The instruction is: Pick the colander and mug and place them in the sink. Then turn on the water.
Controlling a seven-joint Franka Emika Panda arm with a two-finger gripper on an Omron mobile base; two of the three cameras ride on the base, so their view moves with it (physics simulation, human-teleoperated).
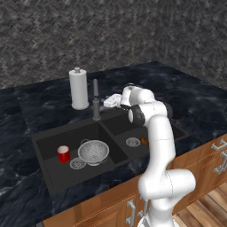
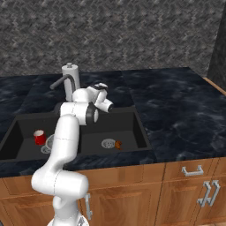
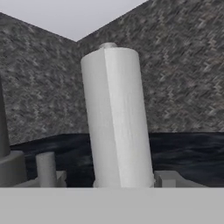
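I see the mug (image 1: 63,154) left of the colander (image 1: 93,151), both in the sink (image 1: 44,153); paper-towel roll (image 1: 79,89) behind.

The silver holed colander (image 1: 93,152) sits upright in the left basin of the dark two-basin sink (image 1: 42,146) — the small red mug (image 1: 63,154) stands upright just beside it.

Two base views look down from behind-left and behind-right, sharing the sink (image 1: 48,146). Hand view faces the paper-towel roll (image 3: 118,118) close, level.
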